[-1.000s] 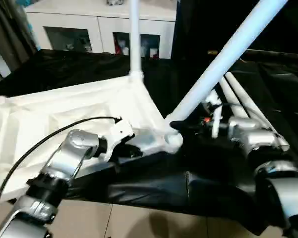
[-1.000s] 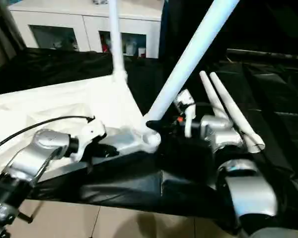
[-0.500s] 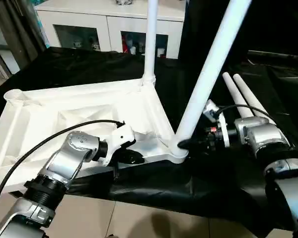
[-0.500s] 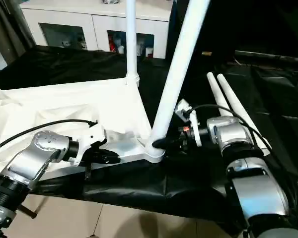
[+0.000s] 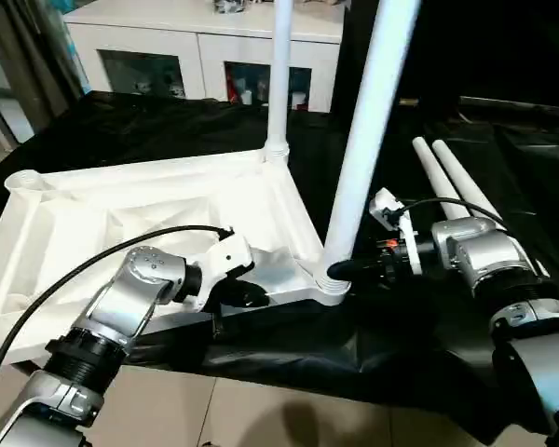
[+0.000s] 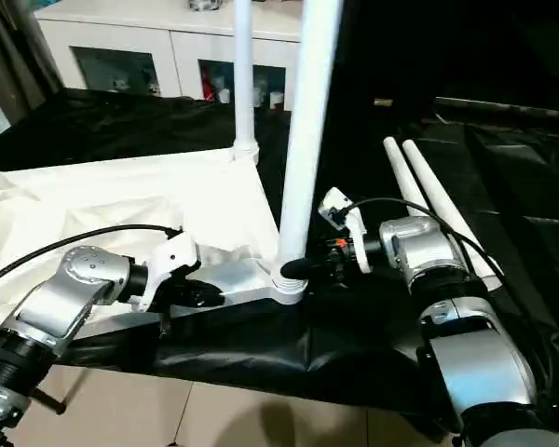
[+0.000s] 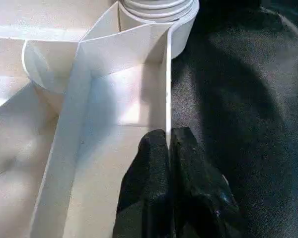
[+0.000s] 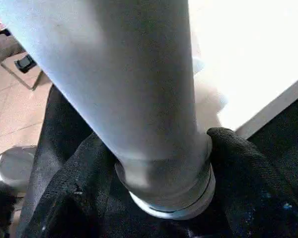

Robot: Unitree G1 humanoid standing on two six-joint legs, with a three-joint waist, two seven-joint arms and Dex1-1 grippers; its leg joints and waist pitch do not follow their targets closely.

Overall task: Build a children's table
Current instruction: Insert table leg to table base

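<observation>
The children's table top (image 5: pixel 121 214) lies upside down on a black cloth, ribbed underside up. One white leg (image 5: pixel 279 74) stands in its far corner socket. A second leg (image 5: pixel 368 140) rises almost upright from the near right corner socket (image 5: pixel 334 284). My right gripper (image 5: pixel 340 271) is shut on this leg's base, a black finger (image 8: pixel 248 173) on each side of the tube. My left gripper (image 5: pixel 252 296) is shut on the top's near rim, whose thin wall (image 7: pixel 168 89) is pinched between its fingertips (image 7: pixel 151 148). Two loose legs (image 5: pixel 447 177) lie on the cloth to the right.
A white cabinet (image 5: pixel 168 47) with glass-fronted compartments stands behind the work. The black cloth (image 5: pixel 419 345) hangs over the near edge above a tiled floor (image 5: pixel 261 419). A black cable (image 5: pixel 65 279) loops over my left forearm.
The near leg has swung from a strong lean to the right to almost upright in its socket, with my right gripper still on its base. The view has also shifted. My left gripper keeps its hold.
</observation>
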